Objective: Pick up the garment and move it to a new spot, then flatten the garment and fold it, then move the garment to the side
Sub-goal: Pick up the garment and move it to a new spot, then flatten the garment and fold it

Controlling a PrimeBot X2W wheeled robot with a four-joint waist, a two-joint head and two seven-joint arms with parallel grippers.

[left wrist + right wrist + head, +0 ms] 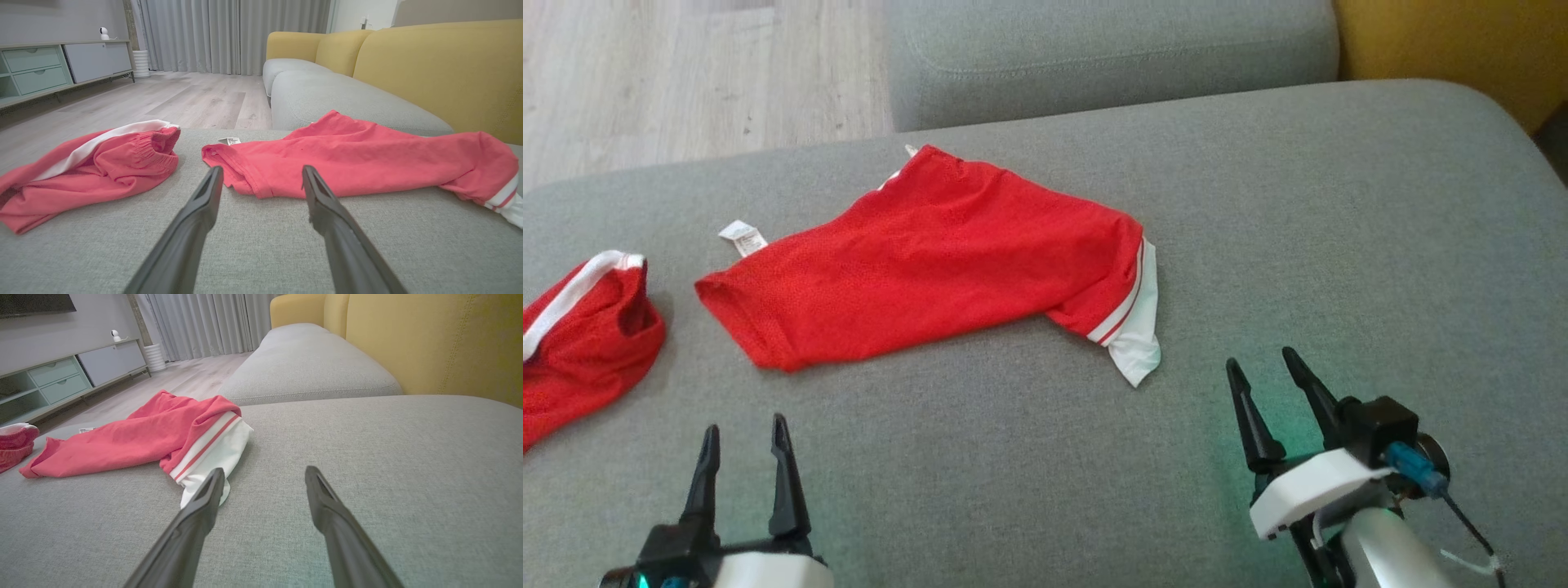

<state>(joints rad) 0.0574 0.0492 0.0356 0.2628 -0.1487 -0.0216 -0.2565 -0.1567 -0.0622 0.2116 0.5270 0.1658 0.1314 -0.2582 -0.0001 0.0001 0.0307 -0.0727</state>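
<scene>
Red garment [931, 261] on cushion [1339, 245], left claw [746, 425] and right claw [1259, 357] agape, wrist-view cabinet [36, 69]

Bright red, that's the garment [931, 261] in the middle, a fine mesh weave all over, and its sleeve end [1137, 327] turns white with a thin red stripe. A small white label [743, 238] pokes out at its edge. Off to the side there's a second garment [588, 335], same red, with a white band along it. Under both, the sofa seat [1339, 245] is a flat heathered grey, and the backrest [1445, 49] goes mustard yellow. The floor [686, 73] is pale wood grain. The left gripper [746, 425] and right gripper [1260, 358] show black fingers [786, 482] on white housings [1307, 486], a green glow spilling onto the grey beneath. Grey curtains [229, 32], mint-green drawers [39, 79].
</scene>
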